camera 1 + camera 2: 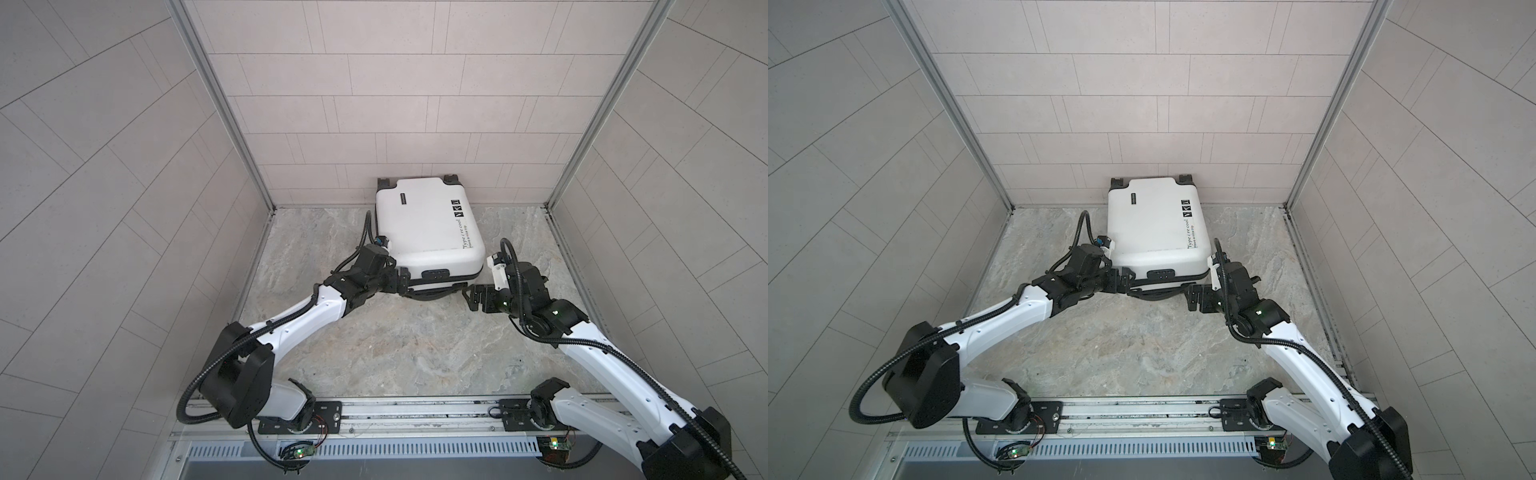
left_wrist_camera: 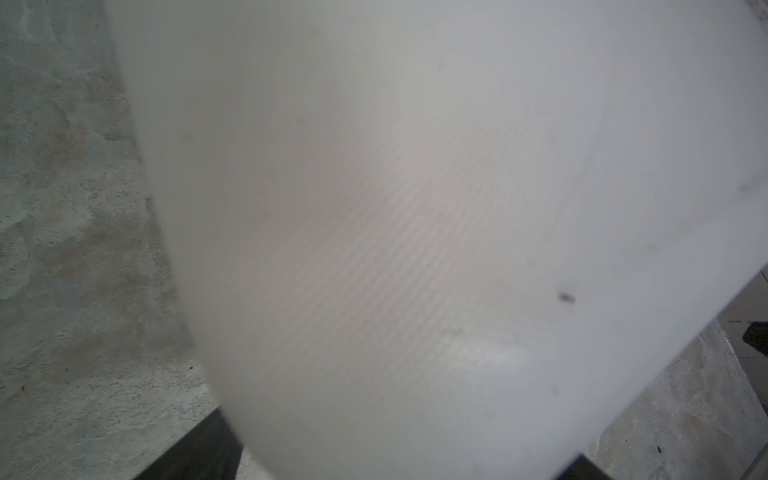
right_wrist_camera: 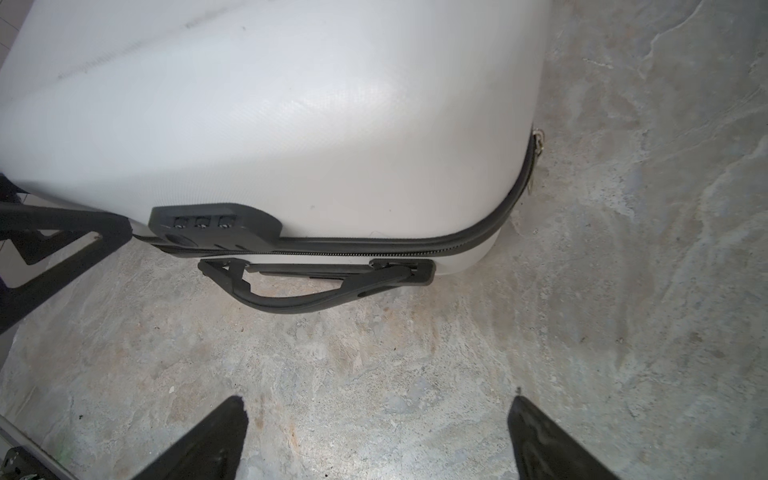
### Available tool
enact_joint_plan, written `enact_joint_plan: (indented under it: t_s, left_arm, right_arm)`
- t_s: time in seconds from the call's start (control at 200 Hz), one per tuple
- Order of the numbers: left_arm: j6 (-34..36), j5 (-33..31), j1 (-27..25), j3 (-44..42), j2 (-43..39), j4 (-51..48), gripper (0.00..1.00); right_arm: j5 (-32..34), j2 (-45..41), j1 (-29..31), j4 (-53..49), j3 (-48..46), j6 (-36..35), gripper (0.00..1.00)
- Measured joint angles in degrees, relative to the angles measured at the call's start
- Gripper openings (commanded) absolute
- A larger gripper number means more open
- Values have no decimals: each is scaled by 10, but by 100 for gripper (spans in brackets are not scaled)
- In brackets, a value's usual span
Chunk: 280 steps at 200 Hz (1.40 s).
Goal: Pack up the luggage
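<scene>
Luggage [image 1: 428, 224] lies flat and zipped at far centre, wheels against the far wall [image 1: 415, 124]. We note left gripper [image 1: 402, 282] at its near-left corner and right gripper [image 1: 473, 296] just right of the handle [image 3: 316, 291]. Both are spread wide and grip nothing, presumably placed to work the zip seam [image 3: 374, 243]

The grey, marbled stone-look tabletop [image 1: 395, 345] carried a small white hard-shell suitcase [image 1: 424, 224], zipped shut, lying flat, its black wheels [image 1: 451, 179] against the tiled back wall [image 1: 395, 104].
</scene>
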Motion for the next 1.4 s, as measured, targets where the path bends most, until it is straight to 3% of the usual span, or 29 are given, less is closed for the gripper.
enact_joint_plan:
  t_s: [0.275, 0.455, 0.66, 0.876, 1.026, 1.191, 1.401]
  left_arm:
    - [17, 10, 24, -31, -38, 19, 93]
    - [35, 14, 31, -129, -138, 54, 88]
    - [45, 20, 32, -252, -169, 162, 86]
    - [64, 32, 33, -316, -118, 315, 89]
    - [77, 31, 39, -328, -59, 419, 80]
    - [87, 26, 57, -351, 6, 532, 58]
    - [92, 43, 101, -358, 57, 615, 48]
  right_arm:
    - [12, 8, 0, -16, 26, -4, 100]
    - [17, 9, 0, -21, 35, -16, 100]
    - [21, 23, -2, -22, 42, -22, 98]
    - [21, 32, -2, -22, 43, -22, 97]
    - [21, 40, -2, -23, 47, -18, 97]
    - [21, 43, -2, -25, 51, -16, 97]
    - [21, 46, -3, -29, 57, -16, 97]
